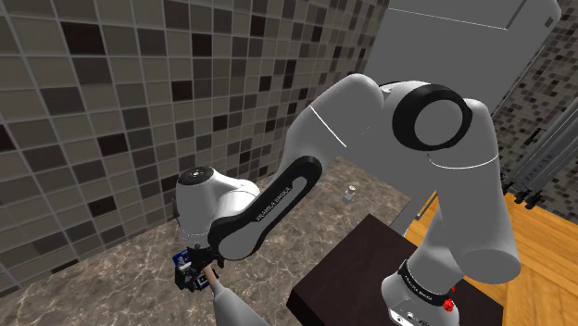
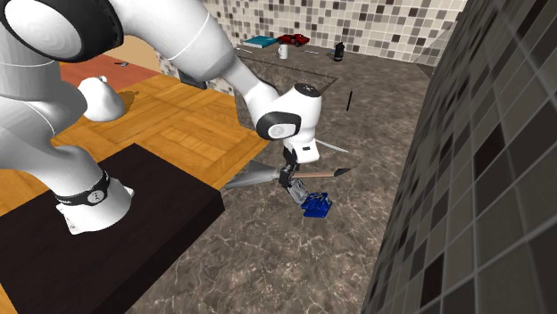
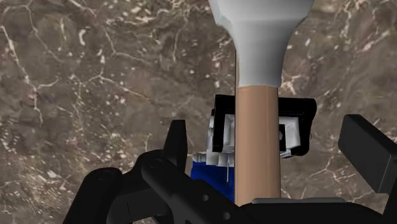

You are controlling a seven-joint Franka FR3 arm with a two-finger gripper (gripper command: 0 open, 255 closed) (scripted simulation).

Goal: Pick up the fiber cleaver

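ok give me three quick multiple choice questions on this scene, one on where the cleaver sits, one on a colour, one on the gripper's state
1. Where does the fiber cleaver lie?
A on the black stand
B on the dark marbled surface
C on the wooden floor

2. What colour is the handle of the utensil lying across it?
A tan
B red
C green

3. How is the gripper?
A shut on the cleaver
B shut on nothing
C open

Answers: B, marbled stone shows all round it; A, a tan shaft crosses the cleaver in the wrist view; C, the fingers stand apart, one on each side of it.
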